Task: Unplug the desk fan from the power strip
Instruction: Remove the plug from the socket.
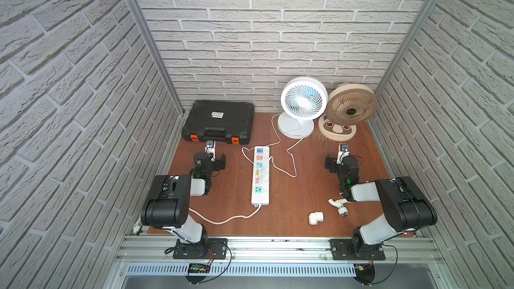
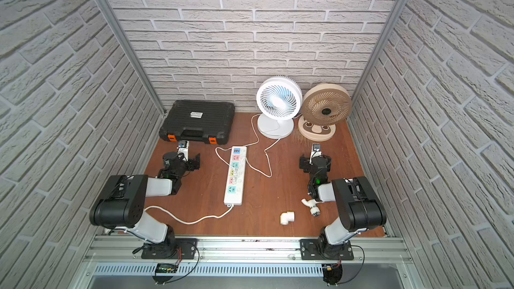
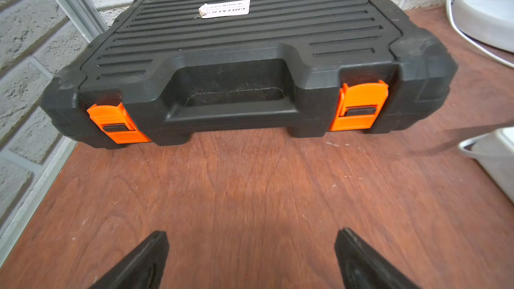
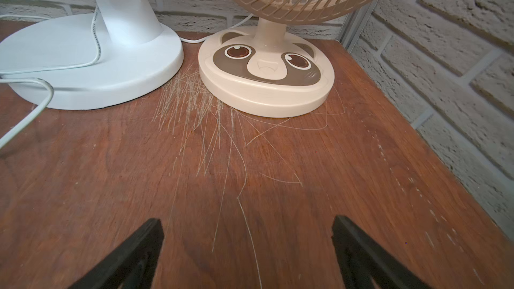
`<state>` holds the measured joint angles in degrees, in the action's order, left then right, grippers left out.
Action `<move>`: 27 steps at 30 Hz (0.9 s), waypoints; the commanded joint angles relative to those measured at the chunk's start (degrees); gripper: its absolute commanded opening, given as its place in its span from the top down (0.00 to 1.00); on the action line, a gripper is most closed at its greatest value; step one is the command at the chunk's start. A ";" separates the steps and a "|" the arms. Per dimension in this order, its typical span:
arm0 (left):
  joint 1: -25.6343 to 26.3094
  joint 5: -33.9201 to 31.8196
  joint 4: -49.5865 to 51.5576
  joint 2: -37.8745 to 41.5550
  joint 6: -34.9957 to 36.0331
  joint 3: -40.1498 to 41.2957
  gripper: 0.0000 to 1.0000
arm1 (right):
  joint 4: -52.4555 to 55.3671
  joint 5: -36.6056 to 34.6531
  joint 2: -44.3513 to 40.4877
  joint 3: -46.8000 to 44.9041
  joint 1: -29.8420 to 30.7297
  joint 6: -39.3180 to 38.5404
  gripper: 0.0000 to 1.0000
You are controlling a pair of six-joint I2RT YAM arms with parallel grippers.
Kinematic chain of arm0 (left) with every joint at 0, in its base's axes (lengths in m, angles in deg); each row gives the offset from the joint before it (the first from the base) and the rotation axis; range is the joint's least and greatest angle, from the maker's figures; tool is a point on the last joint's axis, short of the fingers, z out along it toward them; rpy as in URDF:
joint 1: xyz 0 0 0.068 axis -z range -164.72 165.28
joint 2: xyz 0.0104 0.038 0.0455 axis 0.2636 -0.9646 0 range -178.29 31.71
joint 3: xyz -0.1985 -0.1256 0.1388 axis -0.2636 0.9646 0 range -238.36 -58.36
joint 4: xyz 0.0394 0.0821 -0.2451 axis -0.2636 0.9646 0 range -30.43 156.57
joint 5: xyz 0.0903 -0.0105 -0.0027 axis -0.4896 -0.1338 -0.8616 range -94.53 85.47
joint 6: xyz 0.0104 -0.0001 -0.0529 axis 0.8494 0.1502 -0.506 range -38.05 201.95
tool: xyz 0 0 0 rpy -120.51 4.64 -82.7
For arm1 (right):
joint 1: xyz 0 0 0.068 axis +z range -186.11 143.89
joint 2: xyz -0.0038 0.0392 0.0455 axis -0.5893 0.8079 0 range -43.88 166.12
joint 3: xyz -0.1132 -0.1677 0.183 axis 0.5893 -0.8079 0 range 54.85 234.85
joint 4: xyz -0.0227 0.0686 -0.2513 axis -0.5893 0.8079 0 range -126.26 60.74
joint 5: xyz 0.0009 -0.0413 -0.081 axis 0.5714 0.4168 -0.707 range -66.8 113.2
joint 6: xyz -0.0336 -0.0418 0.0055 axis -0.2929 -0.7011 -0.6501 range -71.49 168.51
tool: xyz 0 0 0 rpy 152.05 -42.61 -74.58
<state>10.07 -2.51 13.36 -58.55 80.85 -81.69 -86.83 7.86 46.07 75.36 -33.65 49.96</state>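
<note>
The long white power strip (image 1: 260, 175) (image 2: 235, 175) with pastel sockets lies mid-table, its thick cord (image 1: 222, 219) trailing to the front left. Two desk fans stand at the back right: a white one (image 1: 303, 101) (image 4: 91, 59) and a beige one (image 1: 350, 107) (image 4: 267, 70) with an animal face on its base. Thin white cords (image 1: 292, 159) loop from the fans to plugs in the strip's middle sockets. I cannot tell which plug belongs to which fan. My left gripper (image 3: 251, 234) (image 1: 210, 152) is open and empty left of the strip. My right gripper (image 4: 247, 222) (image 1: 343, 155) is open and empty in front of the fans.
A black tool case (image 1: 219, 120) (image 3: 236, 65) with orange latches lies at the back left, just ahead of the left gripper. A white pipe elbow (image 1: 316, 217) and a white tap (image 1: 339, 205) lie at the front right. Brick walls close three sides.
</note>
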 commanded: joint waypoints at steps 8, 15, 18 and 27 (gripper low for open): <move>0.55 -0.99 -2.76 1.58 1.07 0.40 0.02 | -4.20 2.15 -1.62 -0.06 -0.54 -1.23 0.01; 0.35 -2.11 -3.80 3.13 0.30 1.38 0.02 | -2.63 1.96 -4.82 -0.50 -0.57 -1.30 0.01; 1.03 -3.27 -1.03 7.64 0.94 1.92 0.02 | 3.16 2.92 -9.99 0.42 -0.15 -2.33 0.01; 2.33 -17.13 32.97 27.59 -28.03 -7.98 0.02 | 29.72 10.22 -25.33 11.59 1.50 13.87 0.01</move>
<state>13.92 -12.95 29.38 -37.21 71.78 -84.08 -67.55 12.48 25.68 82.27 -32.73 53.04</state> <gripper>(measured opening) 0.983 0.989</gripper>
